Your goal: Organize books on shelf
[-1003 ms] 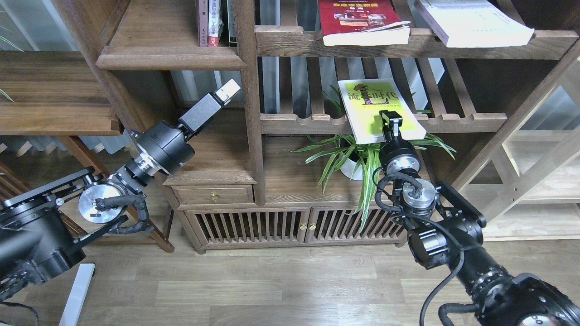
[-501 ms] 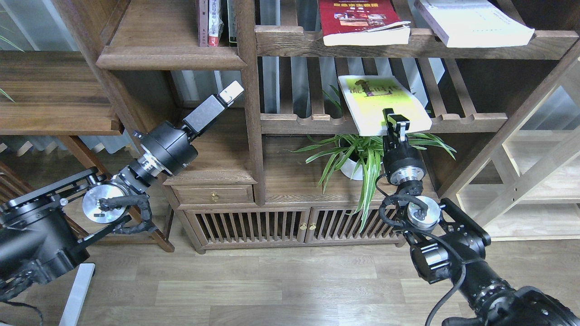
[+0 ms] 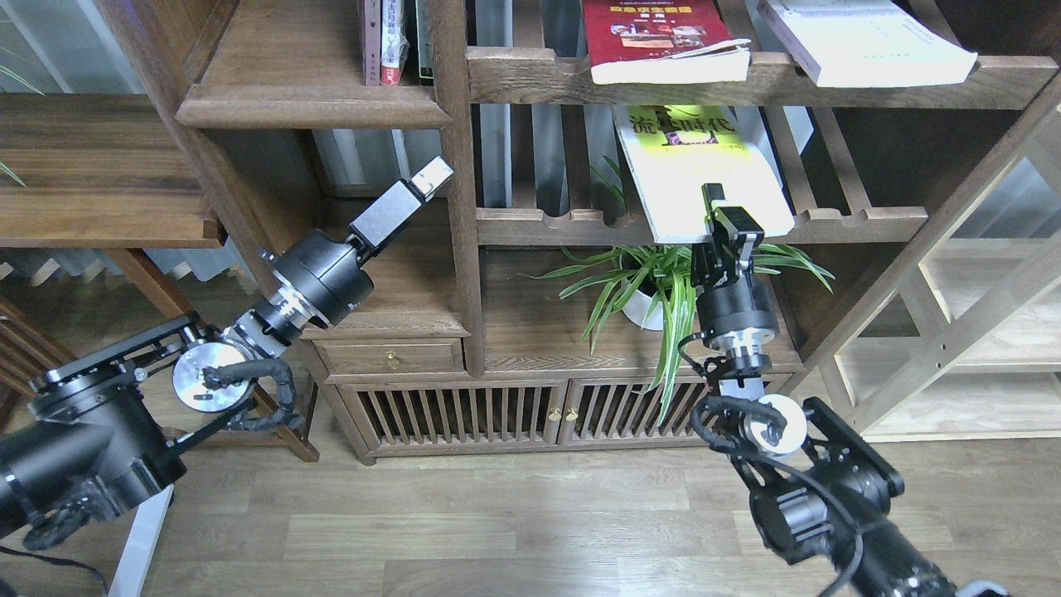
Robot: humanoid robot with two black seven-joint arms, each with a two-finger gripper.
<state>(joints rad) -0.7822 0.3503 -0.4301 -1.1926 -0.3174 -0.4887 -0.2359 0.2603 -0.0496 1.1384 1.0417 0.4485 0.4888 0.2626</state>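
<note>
Currently the right gripper (image 3: pixel 728 217) pinches the near edge of the yellow-green book (image 3: pixel 695 170), jaws closed on the cover's lower margin. Book lies tilted, far end raised toward the underside of the upper rack, near end over the scalloped rail of the slatted rack (image 3: pixel 837 222), above the plant (image 3: pixel 663 286). Red book (image 3: pixel 659 37) and white book (image 3: pixel 862 41) lie flat on the upper rack, apart from each other. Left gripper (image 3: pixel 433 176) hangs in the left bay, holding nothing; whether its jaws are open or closed I cannot tell. Plank shelf (image 3: pixel 311 104) sits upper left with a few spines upright at its right end. Step in hand, by my reading: carrying off the first book, grasp made, transfer not yet done. Next move calls for drawing the book clear of the rail without snagging the rack above, then swinging it left and standing it beside the upright spines. Thin edge grip; book could pivot or slip.
</note>
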